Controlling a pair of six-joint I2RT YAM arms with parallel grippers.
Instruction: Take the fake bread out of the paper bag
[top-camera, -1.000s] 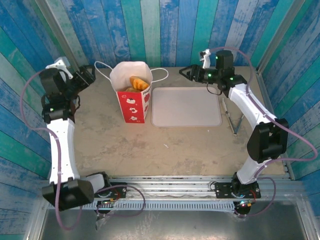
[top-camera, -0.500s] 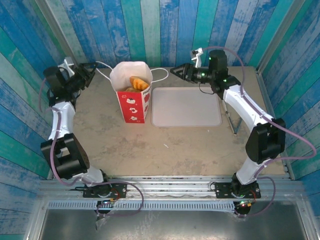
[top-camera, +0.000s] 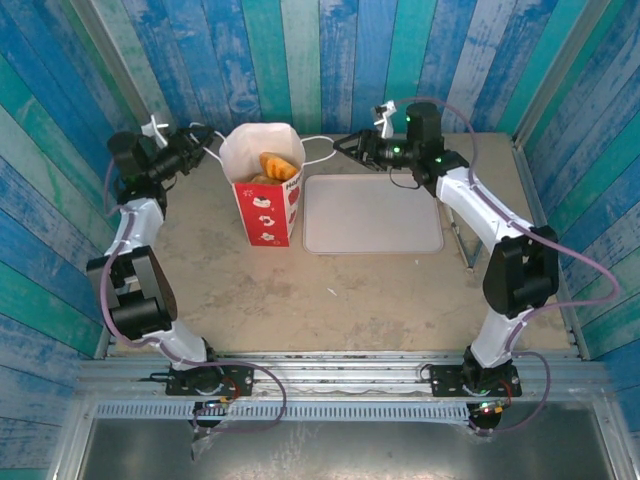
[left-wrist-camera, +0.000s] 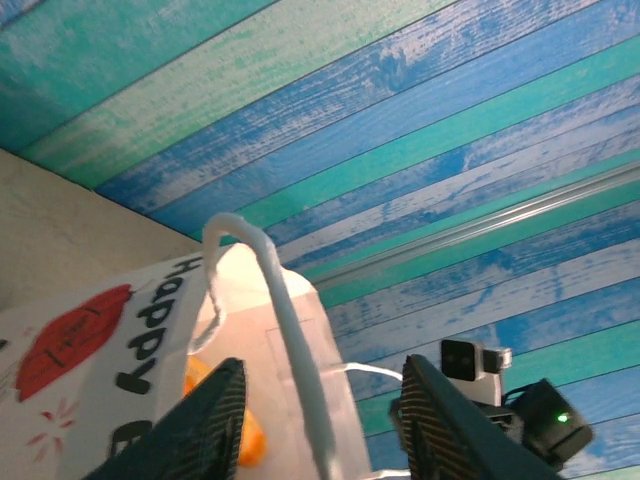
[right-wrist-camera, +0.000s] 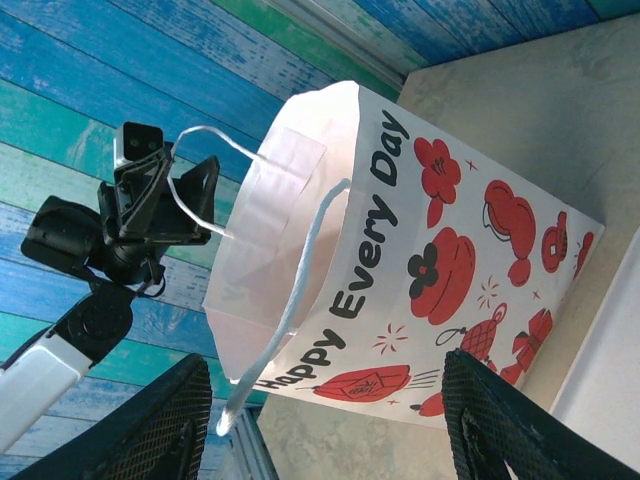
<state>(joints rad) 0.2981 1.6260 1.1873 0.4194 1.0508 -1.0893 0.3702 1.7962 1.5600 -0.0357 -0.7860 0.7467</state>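
The paper bag (top-camera: 266, 205) stands upright at the back of the table, red-printed with a white top. Golden fake bread (top-camera: 275, 165) shows inside its open mouth, and as an orange patch (left-wrist-camera: 247, 440) in the left wrist view. My left gripper (top-camera: 200, 151) is at the bag's left side, its jaws apart with the white string handle (left-wrist-camera: 290, 350) running between them, not pinched. My right gripper (top-camera: 345, 146) hovers open just right of the bag's rim. In its wrist view the other handle (right-wrist-camera: 295, 300) hangs between the wide fingers (right-wrist-camera: 150, 430).
A flat pale tray (top-camera: 372, 213) lies right of the bag. Thin metal rods (top-camera: 466, 240) lie beyond the tray's right edge. Blue and teal plank walls close in the table at the back and sides.
The left arm has swung in, bringing its gripper up to the bag's left handle with the jaws narrowing. The right gripper has moved left toward the bag's right handle.
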